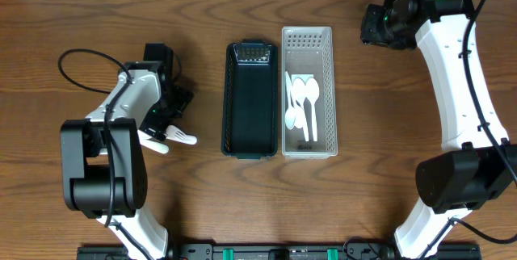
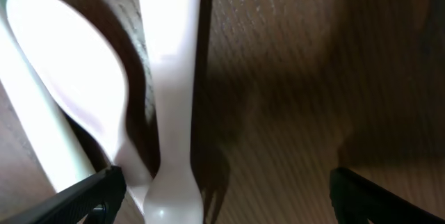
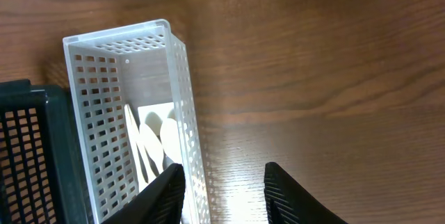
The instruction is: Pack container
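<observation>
A white perforated container (image 1: 325,90) in the middle of the table holds several white plastic spoons (image 1: 302,102). It also shows in the right wrist view (image 3: 184,113). A dark green basket (image 1: 250,143) stands beside it on the left. Three white utensils (image 1: 179,137) lie on the table at the left. In the left wrist view they fill the frame close up: a spoon (image 2: 76,85) and two other handles (image 2: 172,113). My left gripper (image 2: 222,196) is open low over them, fingers either side. My right gripper (image 3: 222,196) is open and empty, high at the back right.
The left arm's black cable (image 1: 81,66) loops over the table at the far left. Bare wood (image 3: 313,78) lies to the right of the white container.
</observation>
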